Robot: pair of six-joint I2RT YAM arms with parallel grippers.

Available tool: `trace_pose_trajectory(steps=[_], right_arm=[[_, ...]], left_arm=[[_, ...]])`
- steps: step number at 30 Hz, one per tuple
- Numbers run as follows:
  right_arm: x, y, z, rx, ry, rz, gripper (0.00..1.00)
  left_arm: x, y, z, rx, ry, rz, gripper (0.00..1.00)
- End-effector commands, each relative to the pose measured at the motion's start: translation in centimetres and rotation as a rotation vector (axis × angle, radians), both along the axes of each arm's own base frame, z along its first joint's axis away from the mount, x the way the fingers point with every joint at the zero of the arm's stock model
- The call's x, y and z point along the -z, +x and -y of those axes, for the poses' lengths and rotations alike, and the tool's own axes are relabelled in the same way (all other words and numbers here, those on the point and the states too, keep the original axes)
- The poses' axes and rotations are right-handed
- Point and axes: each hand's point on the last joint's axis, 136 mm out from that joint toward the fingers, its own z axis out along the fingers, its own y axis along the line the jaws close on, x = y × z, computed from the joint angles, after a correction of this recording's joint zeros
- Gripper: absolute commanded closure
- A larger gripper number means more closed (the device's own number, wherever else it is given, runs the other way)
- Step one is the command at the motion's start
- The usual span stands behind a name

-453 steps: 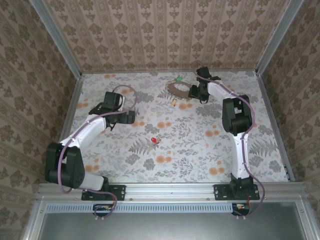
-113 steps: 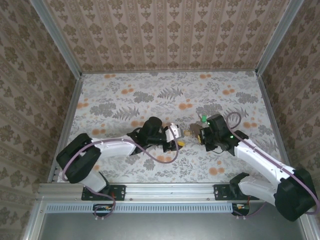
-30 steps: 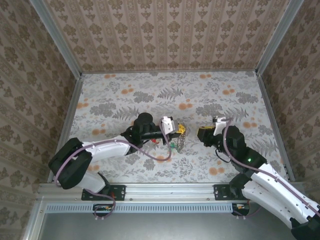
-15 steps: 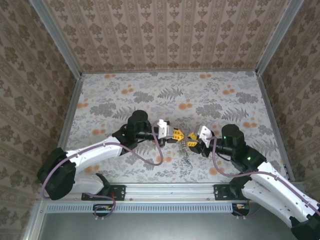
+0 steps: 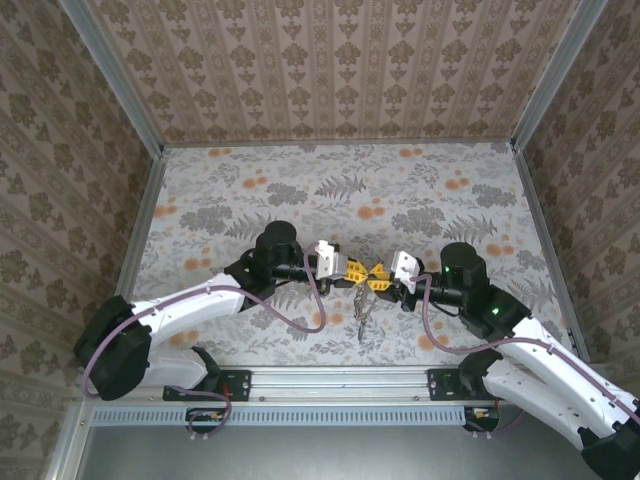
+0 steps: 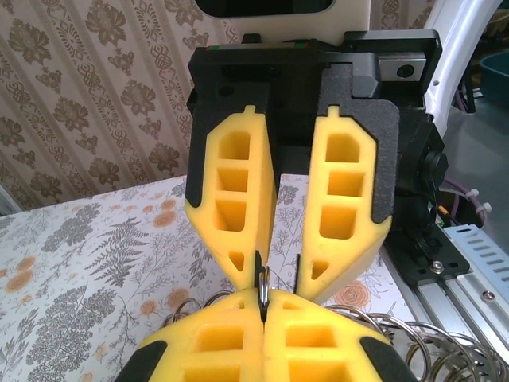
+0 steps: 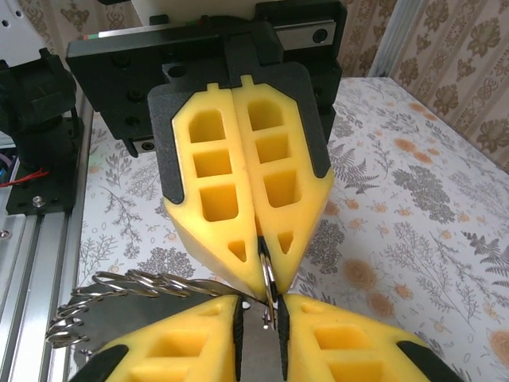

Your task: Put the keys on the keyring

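L jaws pinch keyring (image 7: 269,280); R jaws apart round it.

Keyring (image 5: 366,306) of silvery linked rings, aloft

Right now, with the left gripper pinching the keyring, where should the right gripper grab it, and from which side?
Probably the sliver of its top loop standing edge-on past the left gripper's shut tips. Come head-on from the opposite side, right gripper closing on the loop's flat faces; the remaining rings dangle below.
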Motion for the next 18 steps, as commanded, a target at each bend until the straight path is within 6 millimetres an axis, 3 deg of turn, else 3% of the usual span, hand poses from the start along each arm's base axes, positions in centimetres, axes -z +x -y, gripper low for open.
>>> trace_pose_trajectory(steps=[1,11,18], right_arm=[[-1.5,-0.1,-0.5,-0.029,0.022,0.056,0.88],[-1.1,0.3,-0.1,0.005,0.012,0.050,0.80],[-0.9,0.5,-0.5,0.003,0.029,0.028,0.85]], left_arm=[[-1.7,-1.2,0.0,0.064,-0.055,0.051,1.00],[-2.3,-1.3,0.3,0.075,-0.071,0.055,1.00],[-2.8,-1.4,0.5,0.082,-0.080,0.056,1.00]])
